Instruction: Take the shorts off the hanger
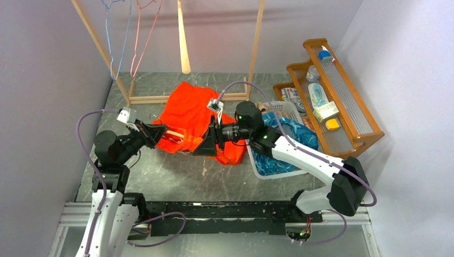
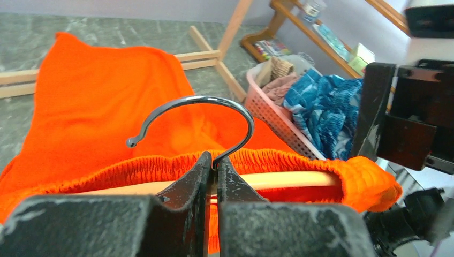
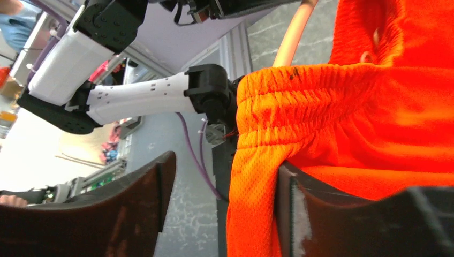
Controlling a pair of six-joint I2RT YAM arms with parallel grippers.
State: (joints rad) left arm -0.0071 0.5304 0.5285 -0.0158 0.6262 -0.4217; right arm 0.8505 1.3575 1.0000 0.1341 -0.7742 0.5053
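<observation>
1. The left pincer (image 2: 213,172) is closest. Its two fingers are squeezed tight on the hanger (image 2: 289,179), right under the metal hook (image 2: 214,100).
2. The hanger's wooden bar sits inside the stretchy waist of the orange shorts (image 2: 107,107). The rest of the shorts lies spread out on the bench (image 1: 176,179).
3. The right pincer (image 3: 225,176) is at the other end of the waist. Its fingers are apart, and orange cloth hangs between them, touching one finger.
4. Just to the right is a basket (image 1: 267,171) with blue shorts (image 1: 292,134) in it.
5. A wooden rack (image 1: 160,98) stands at the back of the bench.
</observation>
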